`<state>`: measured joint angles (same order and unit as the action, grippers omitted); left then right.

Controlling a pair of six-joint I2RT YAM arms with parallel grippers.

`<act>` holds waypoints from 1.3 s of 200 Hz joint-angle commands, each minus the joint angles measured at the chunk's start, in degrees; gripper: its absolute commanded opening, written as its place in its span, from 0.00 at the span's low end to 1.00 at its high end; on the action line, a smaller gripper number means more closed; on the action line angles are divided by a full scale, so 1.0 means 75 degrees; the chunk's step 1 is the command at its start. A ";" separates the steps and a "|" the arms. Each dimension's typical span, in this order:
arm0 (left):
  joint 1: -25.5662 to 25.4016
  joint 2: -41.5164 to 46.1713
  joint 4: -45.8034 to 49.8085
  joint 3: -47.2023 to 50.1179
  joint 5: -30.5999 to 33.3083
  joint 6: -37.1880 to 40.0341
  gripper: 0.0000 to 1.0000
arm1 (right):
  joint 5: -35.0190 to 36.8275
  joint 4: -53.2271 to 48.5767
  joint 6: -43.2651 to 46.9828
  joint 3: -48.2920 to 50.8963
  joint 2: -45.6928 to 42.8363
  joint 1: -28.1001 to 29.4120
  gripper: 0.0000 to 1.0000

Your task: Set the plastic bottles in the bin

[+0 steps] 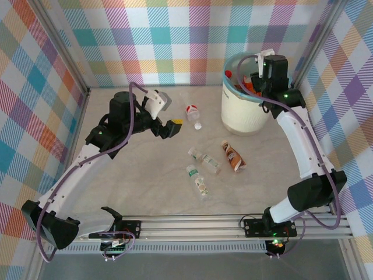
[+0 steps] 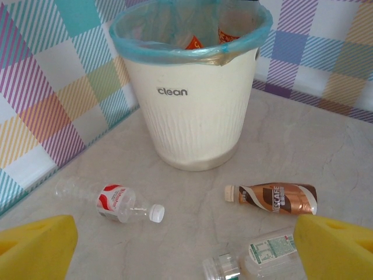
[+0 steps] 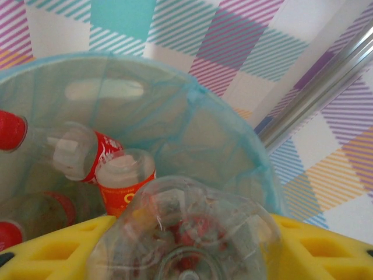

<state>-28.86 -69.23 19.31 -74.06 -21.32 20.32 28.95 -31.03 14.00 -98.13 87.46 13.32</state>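
Note:
The bin [image 1: 243, 114] stands at the back right, cream-white with a blue liner [image 3: 221, 122]. My right gripper [image 1: 257, 80] hangs over its mouth, shut on a clear plastic bottle [image 3: 186, 227] whose base faces the camera between the yellow fingers [image 3: 46, 251]. Several bottles [image 3: 87, 154] lie inside the bin. On the table lie a red-labelled clear bottle [image 1: 193, 114], a brown bottle [image 1: 232, 156] and two green-labelled clear bottles [image 1: 204, 160] [image 1: 199, 181]. My left gripper [image 1: 174, 126] hovers open left of them, nothing between its fingers [image 2: 35, 248].
Checked walls enclose the table on three sides, with a metal post [image 3: 326, 76] just behind the bin. The left wrist view has the bin [image 2: 192, 111] ahead, the red-labelled bottle [image 2: 119, 203] at left, the brown one [image 2: 274, 198] at right, a green-labelled one [image 2: 256, 256] nearest.

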 commanded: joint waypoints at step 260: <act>-0.0066 -0.0015 -0.0043 0.0163 0.0149 -0.0010 0.95 | -0.2071 -0.1284 -0.2971 -0.0958 0.0768 -0.1148 0.88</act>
<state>-28.86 -69.28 19.51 -72.77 -19.84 20.58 11.97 -37.12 -6.94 -102.08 96.62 5.26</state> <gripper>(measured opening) 0.947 0.878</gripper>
